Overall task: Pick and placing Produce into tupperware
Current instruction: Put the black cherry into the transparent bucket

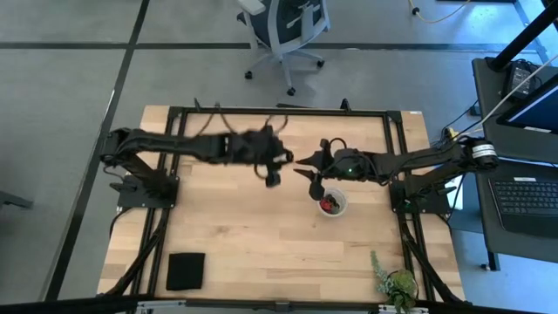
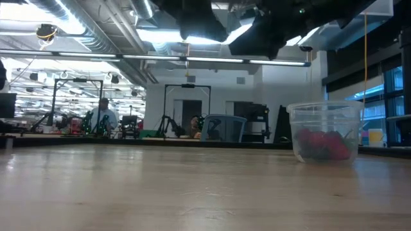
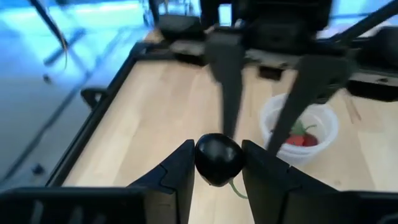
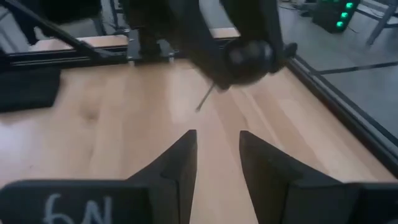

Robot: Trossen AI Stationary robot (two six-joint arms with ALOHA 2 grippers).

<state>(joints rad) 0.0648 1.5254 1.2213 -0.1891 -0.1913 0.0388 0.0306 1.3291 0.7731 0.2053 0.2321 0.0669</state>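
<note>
Between your left hand's (image 3: 217, 171) fingers sits one dark round fruit (image 3: 217, 159), clenched, its thin stem hanging below.
Your left hand hangs above the tabletop (image 1: 244, 227), facing your right hand (image 1: 305, 167), whose fingers stand apart and grasp nothing. Just beside the right hand stands the tupperware (image 1: 331, 204) on the tabletop, with red produce (image 2: 323, 145) already lying inside it.

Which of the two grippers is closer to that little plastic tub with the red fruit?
The right gripper, just above the tub. The left gripper, shut on a dark fruit, hovers farther to its left.
</note>
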